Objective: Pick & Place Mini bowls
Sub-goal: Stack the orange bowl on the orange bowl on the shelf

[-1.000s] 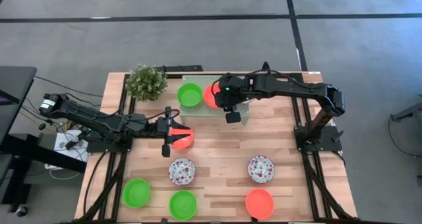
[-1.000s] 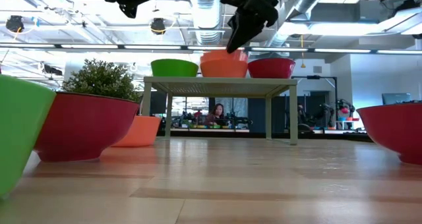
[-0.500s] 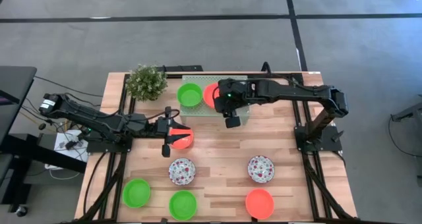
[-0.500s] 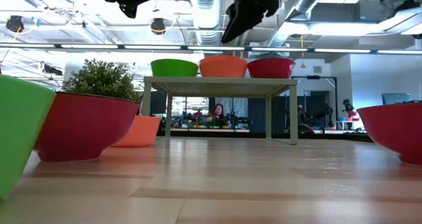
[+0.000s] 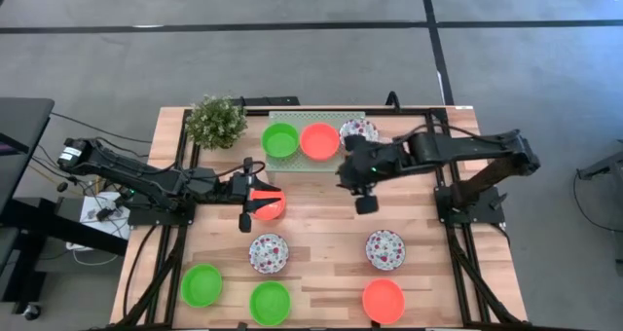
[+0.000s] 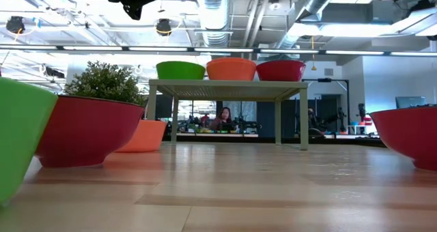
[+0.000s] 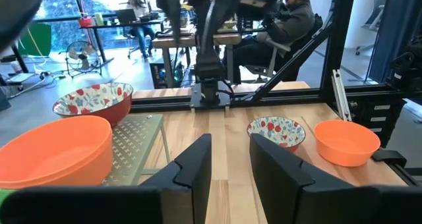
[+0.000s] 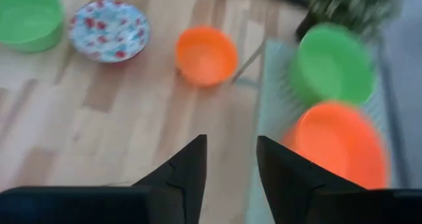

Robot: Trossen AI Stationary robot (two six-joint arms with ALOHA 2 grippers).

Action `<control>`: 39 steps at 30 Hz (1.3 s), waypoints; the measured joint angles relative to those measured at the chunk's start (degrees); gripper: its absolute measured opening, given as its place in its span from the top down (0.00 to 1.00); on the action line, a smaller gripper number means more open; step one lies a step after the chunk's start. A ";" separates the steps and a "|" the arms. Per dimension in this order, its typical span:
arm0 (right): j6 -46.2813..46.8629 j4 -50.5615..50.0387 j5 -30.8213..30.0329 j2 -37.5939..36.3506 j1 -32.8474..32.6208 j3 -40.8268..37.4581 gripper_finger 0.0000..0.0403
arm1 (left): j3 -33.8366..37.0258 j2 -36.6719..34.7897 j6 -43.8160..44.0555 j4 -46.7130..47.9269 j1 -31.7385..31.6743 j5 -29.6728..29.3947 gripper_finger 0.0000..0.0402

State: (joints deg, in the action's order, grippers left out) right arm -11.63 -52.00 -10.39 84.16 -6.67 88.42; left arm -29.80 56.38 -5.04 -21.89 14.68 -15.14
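Mini bowls are spread over the wooden table (image 5: 321, 224): three stand in a row on the pale green perforated stand (image 5: 316, 165) at the far side, namely a green bowl (image 5: 280, 139), an orange bowl (image 5: 319, 140) and a floral bowl (image 5: 359, 130). Six more lie on the bare wood. An orange one (image 5: 268, 206) is in the middle left, two floral ones (image 5: 269, 253) are in the middle, and two green (image 5: 201, 284) and one orange (image 5: 383, 300) lie along the near edge.

The right gripper (image 5: 362, 190) hangs over the table just near of the stand, its fingers parted and empty. The left gripper (image 5: 245, 197) is beside the middle-left orange bowl, fingers also apart, holding nothing.

I judge these bowls light, stiff and smooth, so they can slip or tip. The rim is the best place to pinch, one finger inside and one outside. The floral ones look ceramic and possibly fragile.
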 joint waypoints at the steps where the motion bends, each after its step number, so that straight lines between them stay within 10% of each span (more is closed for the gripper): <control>1: 2.96 -0.94 0.00 -0.77 -0.59 -0.70 0.70 | 0.00 0.00 0.00 0.00 0.02 0.00 0.74; 19: 26.50 36.57 -0.10 -17.80 -10.92 -47.00 0.72 | 0.00 0.00 0.11 -0.44 0.00 0.00 0.74; 39: 26.75 38.35 0.44 -17.40 -10.85 -48.63 0.72 | 3.90 8.79 19.65 0.61 1.07 0.50 0.74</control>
State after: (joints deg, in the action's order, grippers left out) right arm 15.11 -13.65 -9.96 66.76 -17.52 39.79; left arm -25.90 65.17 14.61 -21.28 15.74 -14.64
